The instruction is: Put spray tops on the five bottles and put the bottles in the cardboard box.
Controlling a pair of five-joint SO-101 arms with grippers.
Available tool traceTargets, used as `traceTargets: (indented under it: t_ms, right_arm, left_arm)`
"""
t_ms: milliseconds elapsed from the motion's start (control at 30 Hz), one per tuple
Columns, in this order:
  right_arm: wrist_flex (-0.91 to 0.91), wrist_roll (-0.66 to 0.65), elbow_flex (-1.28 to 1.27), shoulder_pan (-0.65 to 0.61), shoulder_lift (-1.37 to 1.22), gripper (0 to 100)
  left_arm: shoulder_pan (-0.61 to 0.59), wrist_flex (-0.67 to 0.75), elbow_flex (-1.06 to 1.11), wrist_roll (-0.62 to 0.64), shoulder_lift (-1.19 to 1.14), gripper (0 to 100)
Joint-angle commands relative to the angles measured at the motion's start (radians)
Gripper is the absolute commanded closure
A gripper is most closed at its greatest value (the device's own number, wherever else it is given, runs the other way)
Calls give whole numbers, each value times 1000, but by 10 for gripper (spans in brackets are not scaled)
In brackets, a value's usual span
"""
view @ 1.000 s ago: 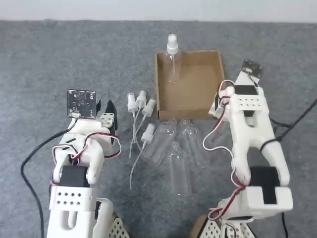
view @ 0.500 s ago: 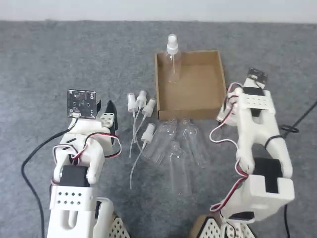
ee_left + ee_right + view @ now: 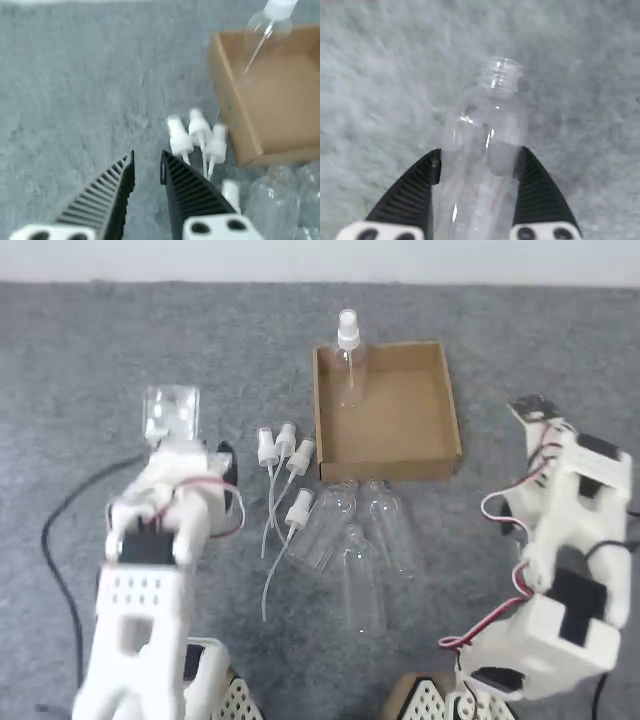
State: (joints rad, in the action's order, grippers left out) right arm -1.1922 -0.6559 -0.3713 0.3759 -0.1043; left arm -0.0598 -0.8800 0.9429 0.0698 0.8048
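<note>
Grey fuzzy carpet (image 3: 120,340) covers my table. My right gripper (image 3: 479,154) is closed around a clear, smooth plastic bottle (image 3: 492,115) with an uncapped neck, above the carpet. My left gripper (image 3: 146,156), with ribbed black fingers slightly parted, holds nothing, left of four white spray tops (image 3: 283,455). One capped bottle (image 3: 348,365) stands in the far left corner of the brown cardboard box (image 3: 400,410). Three bare bottles (image 3: 360,575) lie just near of the box.

Clutter mid-table — open carpet (image 3: 100,350) around it
The ground before the cardboard box (image 3: 390,468) is blocked by three lying bottles (image 3: 360,575) and four spray tops (image 3: 285,438); its far left corner is taken by a capped bottle (image 3: 347,360), the rest of its floor left free. The jaws of the right gripper (image 3: 479,152) are filled by an uncapped bottle (image 3: 492,115).
</note>
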Motion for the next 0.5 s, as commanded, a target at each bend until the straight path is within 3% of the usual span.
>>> traceTargets:
  t_ms: [0, 333, 467]
  right_arm:
    - [61, -143, -114, 70, 125, 963]
    - [147, -160, -270, 91, 248, 861]
    - [153, -160, -272, 93, 246, 861]
  left_arm:
    - [5, -81, -286, -34, -321, 923]
    - [23, -199, -845, -63, -1014, 820]
    - [29, -198, -975, 11, -1171, 804]
